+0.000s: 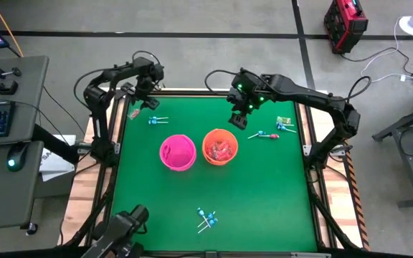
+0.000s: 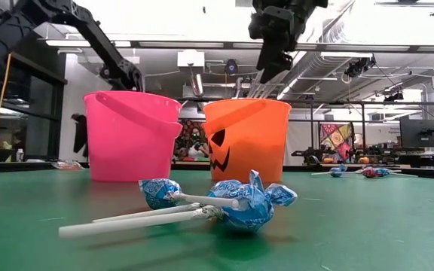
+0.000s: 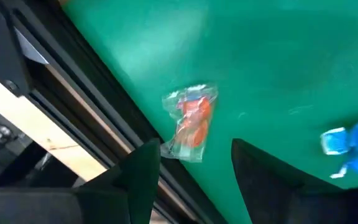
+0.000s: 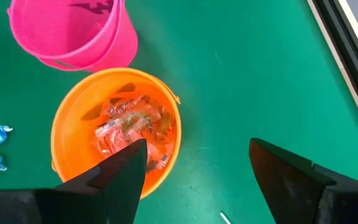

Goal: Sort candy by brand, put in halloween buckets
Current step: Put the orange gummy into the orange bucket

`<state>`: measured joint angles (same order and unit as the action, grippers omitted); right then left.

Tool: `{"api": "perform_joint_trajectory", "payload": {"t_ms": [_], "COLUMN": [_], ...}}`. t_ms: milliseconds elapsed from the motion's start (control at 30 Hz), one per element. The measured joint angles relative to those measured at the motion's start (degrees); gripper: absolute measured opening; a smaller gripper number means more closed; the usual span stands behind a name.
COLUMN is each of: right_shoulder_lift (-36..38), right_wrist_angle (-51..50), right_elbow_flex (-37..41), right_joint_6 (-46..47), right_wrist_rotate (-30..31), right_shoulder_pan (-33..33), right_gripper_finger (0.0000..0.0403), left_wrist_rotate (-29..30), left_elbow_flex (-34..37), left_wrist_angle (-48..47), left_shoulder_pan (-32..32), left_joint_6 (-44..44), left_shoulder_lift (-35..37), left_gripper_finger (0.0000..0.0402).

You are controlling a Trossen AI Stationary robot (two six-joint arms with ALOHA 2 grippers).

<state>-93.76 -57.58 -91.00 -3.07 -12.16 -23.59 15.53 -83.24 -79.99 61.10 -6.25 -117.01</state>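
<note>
A small red-and-clear wrapped candy (image 3: 191, 121) lies on the green table by its far left corner (image 1: 133, 113). My left gripper (image 3: 194, 146) is open just over it, one finger on either side, touching nothing that I can see. My right gripper (image 4: 197, 144) is open and empty, up in the air just beyond the orange bucket (image 4: 114, 127), which holds several red-and-clear candies (image 4: 132, 130). The pink bucket (image 1: 177, 152) stands to the left of the orange bucket (image 1: 220, 146) at mid-table. Blue lollipops (image 1: 155, 120) lie near the left gripper (image 1: 138, 102).
More blue lollipops lie right of the orange bucket (image 1: 267, 135) and near the front edge (image 1: 206, 218), where they also show in the low view (image 2: 243, 203). A small green wrapper (image 1: 284, 120) lies at the far right. The table's black frame and wooden edge (image 3: 55, 134) run right beside the left gripper.
</note>
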Motion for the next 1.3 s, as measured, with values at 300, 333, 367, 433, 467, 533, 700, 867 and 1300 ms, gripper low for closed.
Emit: {"api": "perform_joint_trajectory", "payload": {"t_ms": [300, 333, 367, 433, 467, 533, 700, 867, 1300], "right_shoulder_lift": [0.0, 0.0, 0.0, 0.0, 0.0, 0.0, 0.0, 0.3, 12.2], "right_wrist_angle": [-0.4, -0.4, -0.4, -0.4, -0.4, -0.4, -0.4, -0.4, -0.5], "right_elbow_flex": [0.0, 0.0, 0.0, 0.0, 0.0, 0.0, 0.0, 0.1, 0.1], "right_joint_6": [0.0, 0.0, 0.0, 0.0, 0.0, 0.3, 1.6, -0.5, 3.5], "right_wrist_rotate": [0.0, 0.0, 0.0, 0.0, 0.0, 0.0, 0.0, 0.1, 13.8], "right_shoulder_pan": [0.0, 0.0, 0.0, 0.0, 0.0, 0.0, 0.0, 0.0, -5.6], "right_gripper_finger": [0.0275, 0.0275, 0.0275, 0.0275, 0.0275, 0.0275, 0.0275, 0.0275, 0.0275], "left_wrist_rotate": [-1.6, -1.5, -1.5, -1.6, -1.5, -1.5, -2.0, -3.1, -28.6], "left_elbow_flex": [0.0, 0.0, 0.0, 0.0, 0.0, 0.0, 0.0, -3.3, -1.0], "left_wrist_angle": [-0.9, -0.6, -0.8, -1.5, -1.6, -1.3, -2.0, -2.5, 23.7], "left_shoulder_pan": [1.7, 1.7, 1.6, 1.7, 1.9, 2.2, 2.3, 2.3, -19.5], "left_joint_6": [0.1, 0.7, 1.2, 1.9, 2.0, 2.0, 4.5, 5.9, -5.2], "left_shoulder_lift": [-4.1, -4.3, -4.5, -4.9, -5.3, -6.1, -5.0, 0.9, 32.7], "left_gripper_finger": [0.0185, 0.0183, 0.0177, 0.0156, 0.014, 0.0098, 0.001, 0.0002, 0.0]}}
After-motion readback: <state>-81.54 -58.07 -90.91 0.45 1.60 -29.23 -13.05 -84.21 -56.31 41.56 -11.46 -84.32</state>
